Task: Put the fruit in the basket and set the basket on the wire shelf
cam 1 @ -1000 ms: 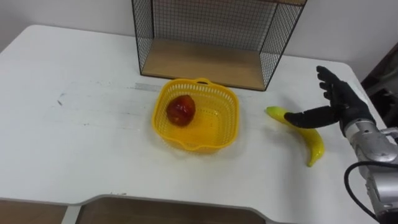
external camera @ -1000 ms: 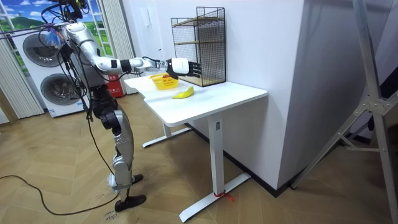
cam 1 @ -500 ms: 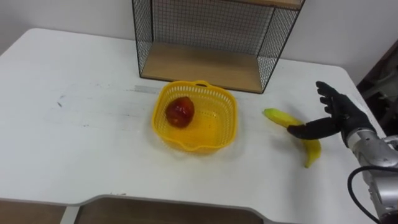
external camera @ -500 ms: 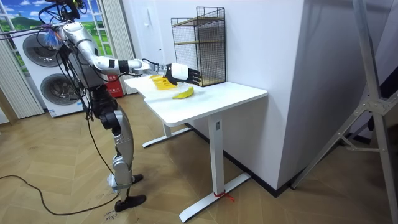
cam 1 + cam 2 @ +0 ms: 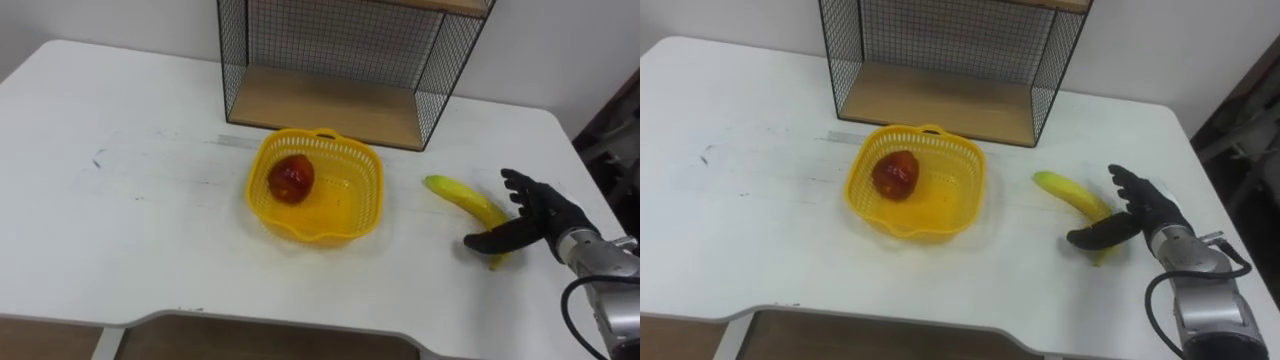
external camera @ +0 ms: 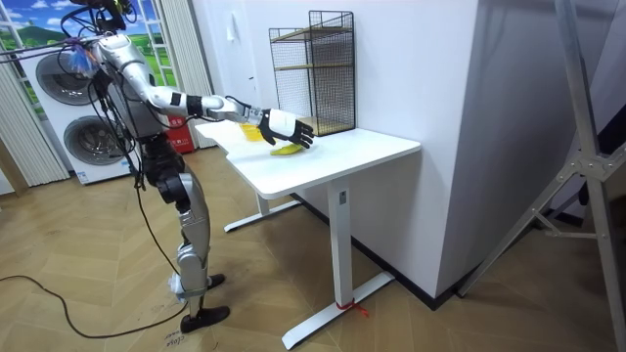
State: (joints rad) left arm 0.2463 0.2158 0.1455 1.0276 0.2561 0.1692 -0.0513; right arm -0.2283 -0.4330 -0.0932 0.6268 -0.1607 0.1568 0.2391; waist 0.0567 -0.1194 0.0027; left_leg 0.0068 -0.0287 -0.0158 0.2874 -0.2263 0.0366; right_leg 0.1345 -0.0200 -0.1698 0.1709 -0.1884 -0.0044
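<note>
Banana (image 5: 460, 195) near right edge of surface (image 5: 130, 220), right of basket (image 5: 352, 152), apart from it. Right hand (image 5: 545, 212) over banana's near end, fingers spread, thumb in front, not clasping. Red apple (image 5: 291, 178) inside basket, mid-surface, before wire shelf (image 5: 340, 60) at back edge.

right hand (image 5: 538, 215) low, fingers spread

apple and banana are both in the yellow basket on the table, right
Not quite. The apple is in the yellow basket, but the banana lies on the table to the basket's right, with the open right hand at its near end. The left eye view shows it.
</note>
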